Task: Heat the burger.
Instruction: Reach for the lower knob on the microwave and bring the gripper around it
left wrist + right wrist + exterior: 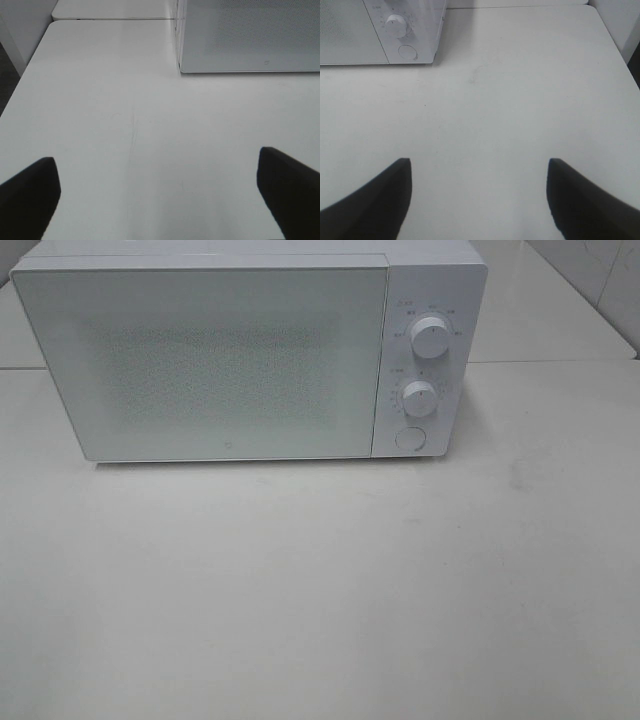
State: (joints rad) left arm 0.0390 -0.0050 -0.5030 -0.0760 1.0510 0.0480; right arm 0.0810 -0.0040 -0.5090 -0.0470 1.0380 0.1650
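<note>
White microwave [230,360] at back of table [320,590], door [200,365] shut; burger not in any view – maybe inside behind the frosted door, can't tell. The left gripper [156,160] is spread wide w/ nothing between its jaws, only bare table; right gripper [479,162] also open & empty, both well short of the microwave. Step, I'd judge: either before loading or at timer setting, no telling which. Next move prob. calls for right gripper on the round button [410,438] or lower knob [419,397] – small targets, needs careful aim. Overhead view gives whole front incl. upper knob [430,337] but no arms; right wrist view shows only button & lower knob; left wrist view just the door's corner.
</note>
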